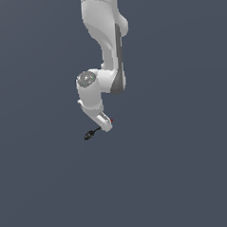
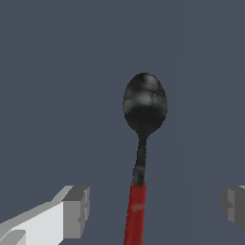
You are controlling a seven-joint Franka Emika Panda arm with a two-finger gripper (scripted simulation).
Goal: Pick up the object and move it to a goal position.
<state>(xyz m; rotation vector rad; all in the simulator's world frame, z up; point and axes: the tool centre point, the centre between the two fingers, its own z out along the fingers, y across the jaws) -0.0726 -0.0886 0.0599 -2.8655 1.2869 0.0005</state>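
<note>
I have the gripper [image 2: 153, 208] spread wide, fingers [image 2: 76, 210] flanking the spoon's [image 2: 143, 124] red handle (lower centre), ready to clamp.

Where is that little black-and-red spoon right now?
In the exterior view the spoon sits just left of centre at the gripper; the wrist view shows its red handle between the open gripper's fingers.

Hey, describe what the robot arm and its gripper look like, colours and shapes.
The arm is glossy white with rounded, bulky segments, a dark grey panel down one side and a grey round cap on the wrist joint. The gripper is white and blocky, with two squared grey fingers. No cables show.
</note>
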